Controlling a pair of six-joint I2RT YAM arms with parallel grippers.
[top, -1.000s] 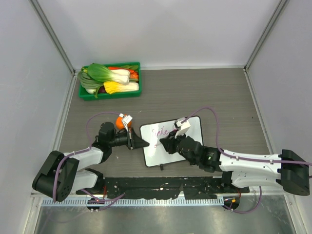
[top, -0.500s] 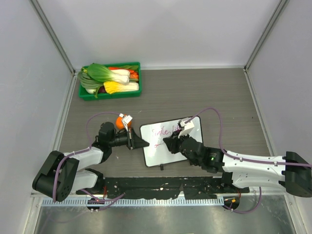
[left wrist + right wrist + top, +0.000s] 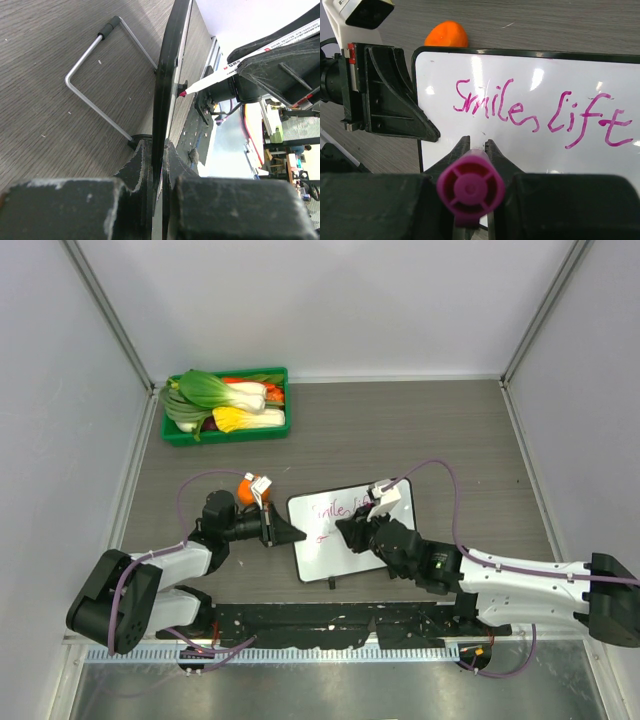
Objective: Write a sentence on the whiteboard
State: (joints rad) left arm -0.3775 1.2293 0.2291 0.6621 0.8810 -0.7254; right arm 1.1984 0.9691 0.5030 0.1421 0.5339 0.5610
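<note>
As far as visible right now, rundown by item:

whiteboard [image 3: 318,552]: propped on its wire stand [image 3: 95,85] on the table [image 3: 450,430], near the front edge, between the two arms.

left gripper [image 3: 296,533]: clenched on the board's left edge, bracing it.

right gripper [image 3: 352,532]: clamped tight round a marker [image 3: 235,64], pointed at the board face. Tip right at the surface, can't tell if actually touching.

sentence [image 3: 540,116]: one full magenta line down, reads "Smile, lift". Below that, just a short magenta mark under "Smile".

progress: guessing partway. Top line apparently done, plenty of room left underneath, no proper ending yet. Marker aimed below "Smile", so probably carrying on with the second line.

vs a second ago: "lift" and the mark below already on the board back then, the right gripper just hid part of the word. Right gripper slid a touch rightward along the board. Left gripper and board in the same spot throughout.

background: green tray [image 3: 230,436] piled with vegetables [image 3: 215,395] at the far left, orange thing [image 3: 243,492] just behind the left wrist.
</note>
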